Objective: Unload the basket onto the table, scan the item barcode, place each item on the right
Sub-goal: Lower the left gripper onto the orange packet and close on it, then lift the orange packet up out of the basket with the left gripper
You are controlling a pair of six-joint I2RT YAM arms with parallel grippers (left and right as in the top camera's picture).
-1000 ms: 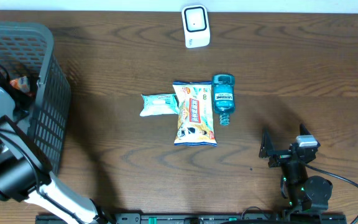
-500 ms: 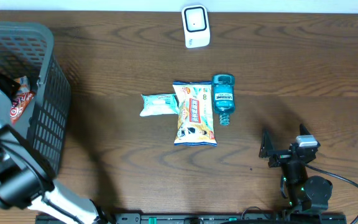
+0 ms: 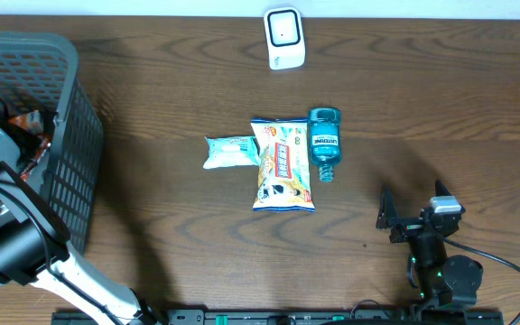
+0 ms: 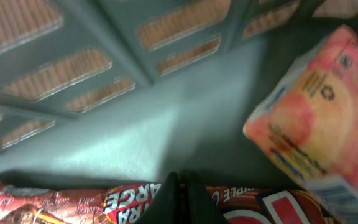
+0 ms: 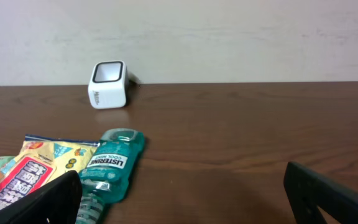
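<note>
My left gripper (image 4: 182, 194) is down inside the grey basket (image 3: 66, 144), its jaws pressed together on the edge of a red snack wrapper (image 4: 73, 202) that lies along the basket floor. From overhead that wrapper (image 3: 32, 143) shows as a red patch beside the left arm. The white barcode scanner (image 3: 284, 38) stands at the table's far edge, also in the right wrist view (image 5: 107, 84). My right gripper (image 3: 413, 215) rests open near the front right, nothing between its fingers (image 5: 39, 199).
A teal mouthwash bottle (image 3: 324, 143), a yellow snack bag (image 3: 283, 164) and a small pale packet (image 3: 230, 151) lie together mid-table. A pink-orange packet (image 4: 316, 118) lies in the basket right of my left gripper. Basket walls (image 4: 135, 68) stand close around it.
The left arm has shifted inside the basket, and the red wrapper has moved with it. The right arm and the table items have stayed still.
</note>
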